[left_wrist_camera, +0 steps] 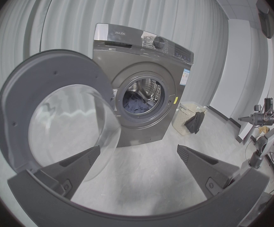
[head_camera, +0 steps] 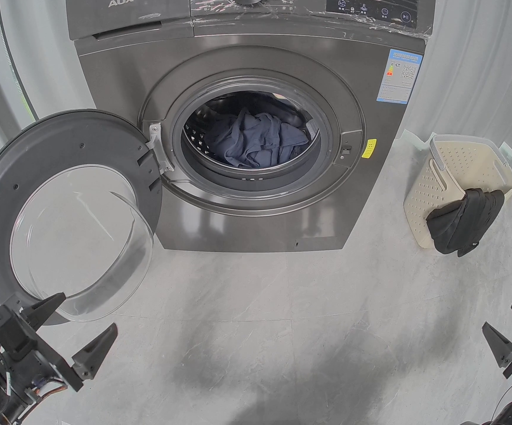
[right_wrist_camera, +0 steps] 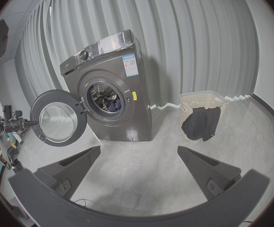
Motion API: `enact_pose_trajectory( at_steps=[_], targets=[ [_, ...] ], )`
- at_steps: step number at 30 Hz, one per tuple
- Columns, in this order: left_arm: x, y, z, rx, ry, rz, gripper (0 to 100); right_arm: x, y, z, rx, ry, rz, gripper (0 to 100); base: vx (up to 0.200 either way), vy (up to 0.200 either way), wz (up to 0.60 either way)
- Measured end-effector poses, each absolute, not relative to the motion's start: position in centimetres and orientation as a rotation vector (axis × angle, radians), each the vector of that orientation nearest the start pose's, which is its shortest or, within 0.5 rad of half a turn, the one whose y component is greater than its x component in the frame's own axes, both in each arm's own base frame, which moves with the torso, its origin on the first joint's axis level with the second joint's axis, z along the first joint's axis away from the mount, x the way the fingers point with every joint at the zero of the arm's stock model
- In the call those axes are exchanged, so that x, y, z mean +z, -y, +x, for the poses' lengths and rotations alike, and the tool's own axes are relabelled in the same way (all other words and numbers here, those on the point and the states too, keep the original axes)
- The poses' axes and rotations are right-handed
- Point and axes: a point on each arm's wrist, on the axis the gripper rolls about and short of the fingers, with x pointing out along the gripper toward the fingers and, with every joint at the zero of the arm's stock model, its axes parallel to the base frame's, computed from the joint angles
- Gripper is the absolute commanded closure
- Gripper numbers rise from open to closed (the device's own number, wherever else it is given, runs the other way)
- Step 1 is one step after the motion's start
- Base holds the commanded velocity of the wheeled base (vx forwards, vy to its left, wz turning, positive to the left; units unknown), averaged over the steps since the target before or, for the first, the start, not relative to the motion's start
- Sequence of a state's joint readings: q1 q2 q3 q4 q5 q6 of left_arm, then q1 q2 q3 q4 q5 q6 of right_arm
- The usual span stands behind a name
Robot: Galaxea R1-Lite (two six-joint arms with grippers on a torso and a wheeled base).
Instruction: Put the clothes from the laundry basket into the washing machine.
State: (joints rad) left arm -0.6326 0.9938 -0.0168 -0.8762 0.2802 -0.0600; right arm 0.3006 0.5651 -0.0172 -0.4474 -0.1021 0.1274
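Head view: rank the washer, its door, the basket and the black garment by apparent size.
1. Washer
2. Door, though it stands open toward the camera, so nearness inflates it
3. Basket
4. Black garment, draped over the basket's rim

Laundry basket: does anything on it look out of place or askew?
Yes. A dark garment hangs over the laundry basket at its front rim, mostly outside, drooping toward the floor instead of lying inside. The basket itself stands upright beside the washing machine.
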Motion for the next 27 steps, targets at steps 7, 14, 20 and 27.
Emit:
enact_pose_trajectory(
  at_steps=[7, 14, 20, 27],
  targets=[
    [13.0, 2.2, 4.5, -0.317, -0.097, -0.023, 0, 11.6, -0.2, 1.8, 0.139, -0.076, 0.093, 0, 0.000, -0.200, 0.00],
    [11.1, 0.3, 1.1, -0.294, -0.072, -0.036, 0, 9.4, 0.0, -0.7, 0.134, -0.082, 0.064, 0, 0.000, -0.200, 0.00],
    [9.4, -0.1, -0.8, -0.224, -0.067, -0.045, 0, 8.5, -0.1, -1.8, 0.087, -0.031, 0.011, 0, 0.000, 0.000, 0.00],
    [9.0, 0.1, -1.8, -0.085, 0.013, -0.062, 0, 8.1, 0.0, -2.2, 0.027, -0.004, 0.002, 0, 0.000, 0.000, 0.00]
  ],
)
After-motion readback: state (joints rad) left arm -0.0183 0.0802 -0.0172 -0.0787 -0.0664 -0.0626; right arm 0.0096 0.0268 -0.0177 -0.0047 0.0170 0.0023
